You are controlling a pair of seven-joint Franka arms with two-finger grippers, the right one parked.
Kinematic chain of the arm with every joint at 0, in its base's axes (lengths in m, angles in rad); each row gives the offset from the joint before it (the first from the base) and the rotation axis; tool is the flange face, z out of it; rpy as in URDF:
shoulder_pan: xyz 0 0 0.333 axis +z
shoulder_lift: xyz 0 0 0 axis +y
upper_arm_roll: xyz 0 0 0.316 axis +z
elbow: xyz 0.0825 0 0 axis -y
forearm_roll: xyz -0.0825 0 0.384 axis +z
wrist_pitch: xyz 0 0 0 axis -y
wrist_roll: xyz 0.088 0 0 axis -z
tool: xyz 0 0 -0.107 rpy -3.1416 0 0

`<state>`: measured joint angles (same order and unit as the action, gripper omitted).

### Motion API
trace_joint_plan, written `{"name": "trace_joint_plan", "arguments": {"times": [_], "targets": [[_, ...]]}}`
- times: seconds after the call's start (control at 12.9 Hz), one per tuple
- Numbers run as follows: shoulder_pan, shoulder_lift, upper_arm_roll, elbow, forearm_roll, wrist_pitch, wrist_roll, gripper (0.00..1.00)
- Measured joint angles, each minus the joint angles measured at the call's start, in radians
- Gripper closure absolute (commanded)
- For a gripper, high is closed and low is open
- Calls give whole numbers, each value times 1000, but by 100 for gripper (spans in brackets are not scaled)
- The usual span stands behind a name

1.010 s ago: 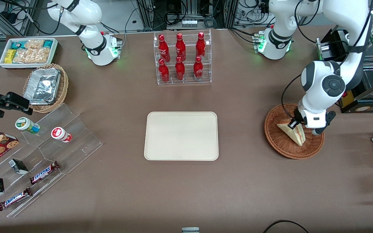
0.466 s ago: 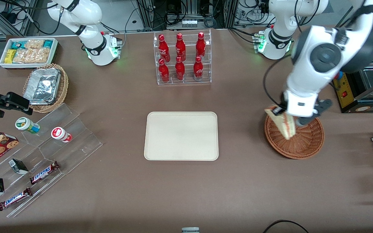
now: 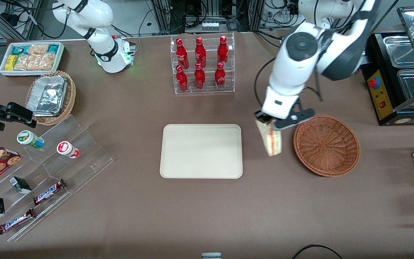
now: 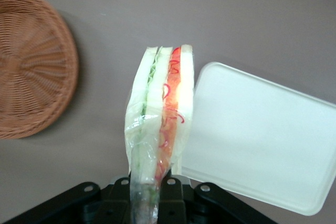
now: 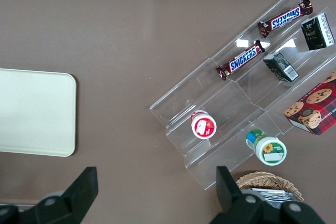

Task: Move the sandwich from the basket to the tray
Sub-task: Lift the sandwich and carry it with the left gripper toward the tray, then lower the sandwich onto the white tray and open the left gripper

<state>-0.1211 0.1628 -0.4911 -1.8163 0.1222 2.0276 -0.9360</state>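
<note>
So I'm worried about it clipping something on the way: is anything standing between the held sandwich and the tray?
Nothing visible does. The gripper holds the sandwich in the air between the basket and the tray, and only bare tabletop shows between it and the tray's nearest rim.

The gripper point(image 3: 266, 122) has its jaws hidden by the sandwich point(image 3: 272, 141); basket point(image 4: 31, 66) partly cropped.

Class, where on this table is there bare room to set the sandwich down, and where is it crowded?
The gripper holds the sandwich above bare tabletop between the tray and basket; both lie bare. Crowding lies toward the parked arm's end: the snack shelf.
</note>
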Motion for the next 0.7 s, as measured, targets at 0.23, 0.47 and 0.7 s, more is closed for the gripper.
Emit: {"name": "trace_joint_plan", "arguments": {"times": [0.23,0.47,0.7], "targets": [[-39,122,-66,0,125,71,-2,100],[-97,231,-69,2,178,149,-26,100],[-109,306,-69,6,276,199,-86,100]]}}
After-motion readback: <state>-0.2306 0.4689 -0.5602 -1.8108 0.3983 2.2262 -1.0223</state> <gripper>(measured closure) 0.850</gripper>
